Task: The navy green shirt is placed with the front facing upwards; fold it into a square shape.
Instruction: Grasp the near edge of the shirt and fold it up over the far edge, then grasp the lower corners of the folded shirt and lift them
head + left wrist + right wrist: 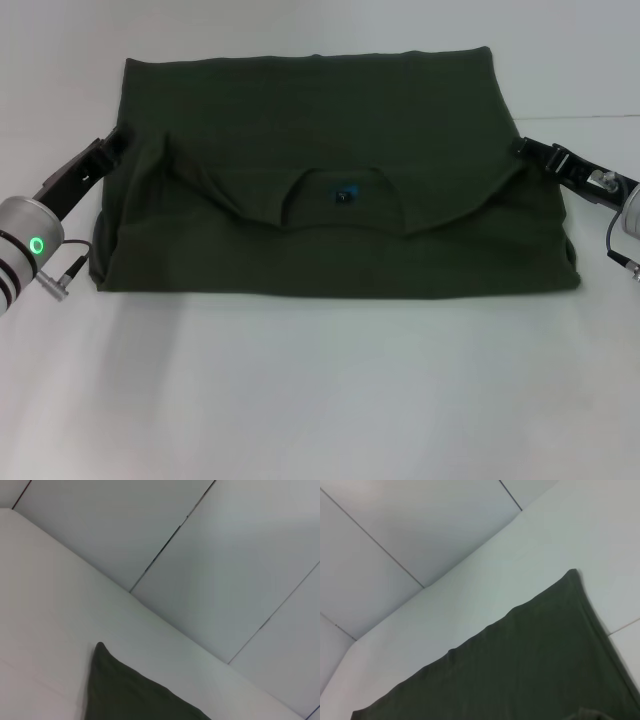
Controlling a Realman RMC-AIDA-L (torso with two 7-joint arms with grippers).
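The navy green shirt (330, 120) lies flat on the white table as a wide rectangle. Its shoulder end is folded toward the middle, and the crew neck (342, 192) with a small blue label faces up there. My left gripper (115, 140) rests at the shirt's left edge, level with the folded shoulder. My right gripper (521, 148) sits at the matching spot on the right edge. The left wrist view catches one pointed corner of the shirt (125, 695). In the right wrist view I see the shirt's (530, 655) far edge and corner.
The white table (320, 400) spreads around the shirt, with a wide bare strip in front. Pale wall panels (225, 555) rise just behind the table's far edge. A thin seam line (590, 118) runs across the table at the right.
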